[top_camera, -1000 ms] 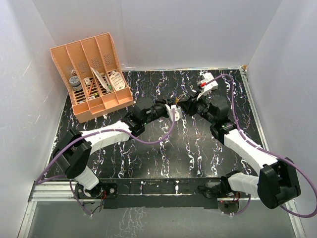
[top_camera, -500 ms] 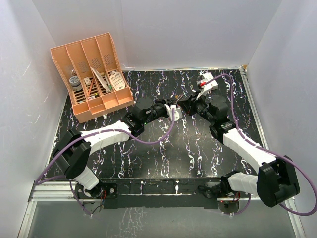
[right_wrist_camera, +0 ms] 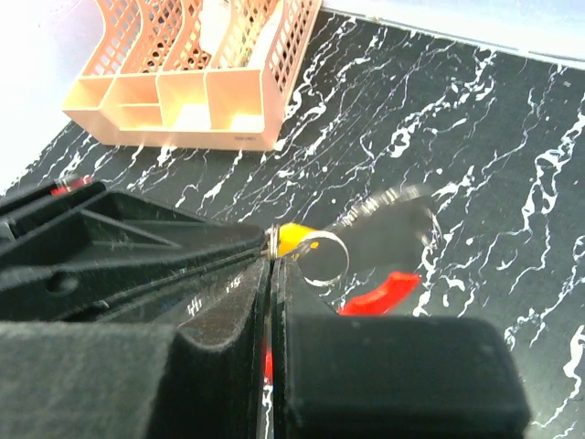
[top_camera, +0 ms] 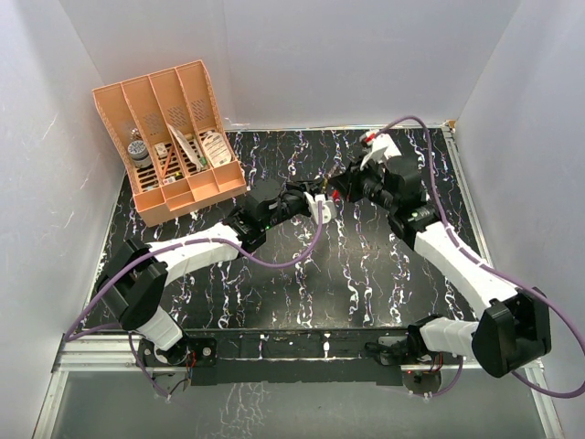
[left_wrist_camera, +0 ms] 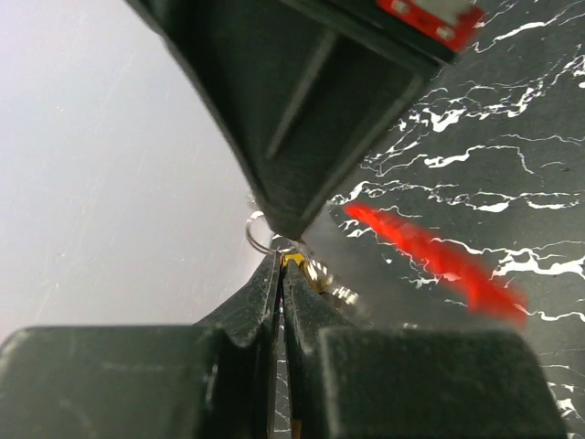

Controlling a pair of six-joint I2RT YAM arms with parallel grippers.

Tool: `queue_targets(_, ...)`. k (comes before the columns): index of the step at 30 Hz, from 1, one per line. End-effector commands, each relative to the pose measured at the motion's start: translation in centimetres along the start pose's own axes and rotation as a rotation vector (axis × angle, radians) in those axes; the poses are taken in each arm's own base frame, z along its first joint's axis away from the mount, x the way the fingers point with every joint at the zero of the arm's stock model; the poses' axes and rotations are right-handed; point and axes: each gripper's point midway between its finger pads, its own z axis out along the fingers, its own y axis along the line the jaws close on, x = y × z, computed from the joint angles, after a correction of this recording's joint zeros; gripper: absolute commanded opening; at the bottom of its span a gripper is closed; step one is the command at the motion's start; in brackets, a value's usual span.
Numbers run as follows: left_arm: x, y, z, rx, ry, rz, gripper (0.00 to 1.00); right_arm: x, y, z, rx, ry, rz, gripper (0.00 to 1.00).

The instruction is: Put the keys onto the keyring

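Observation:
Over the middle of the table my two grippers meet tip to tip. The left gripper (top_camera: 322, 198) (left_wrist_camera: 281, 265) is shut on a small key with a yellow head (left_wrist_camera: 294, 262) (right_wrist_camera: 294, 238). Its silvery blade (left_wrist_camera: 331, 282) points away to the right. The right gripper (top_camera: 339, 190) (right_wrist_camera: 272, 254) is shut, and its tips pinch a thin silver wire ring (right_wrist_camera: 325, 260) (left_wrist_camera: 257, 234) right at the key's head. The keyring's red band (right_wrist_camera: 379, 294) (left_wrist_camera: 430, 261) hangs blurred below the ring. A second, blurred silvery key (right_wrist_camera: 395, 216) hangs beyond the ring.
An orange desk organizer (top_camera: 174, 137) (right_wrist_camera: 183, 82) with small items stands at the back left. A small white cable clip sits on the left wrist. White walls close in the black marbled table (top_camera: 366, 274) on three sides.
The right gripper's jaws have closed at the ring, and its wrist has shifted a little toward the back. The left arm has stayed put.

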Motion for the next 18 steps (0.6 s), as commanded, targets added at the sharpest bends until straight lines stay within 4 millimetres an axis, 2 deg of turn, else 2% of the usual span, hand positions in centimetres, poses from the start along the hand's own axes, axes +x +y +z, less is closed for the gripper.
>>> queue_targets(1, -2.5, 2.2, -0.9, -0.044, -0.072, 0.038, 0.00, -4.5, 1.4, -0.1, -0.025, 0.009, -0.055, 0.00)
queue_targets(4, -2.6, 2.0, -1.1, -0.041, -0.078, 0.043, 0.00, -4.9, 1.6, 0.0, -0.026, 0.079, -0.060, 0.00)
queue_targets(9, -2.6, 2.3, -1.2, -0.049, -0.075, 0.054, 0.00, -4.1, 1.6, 0.2, -0.037, 0.197, -0.065, 0.00)
queue_targets(18, -2.1, 3.0, -1.2, -0.074, -0.034, 0.043, 0.00, -3.2, 0.8, -0.6, 0.012, 0.184, -0.071, 0.00)
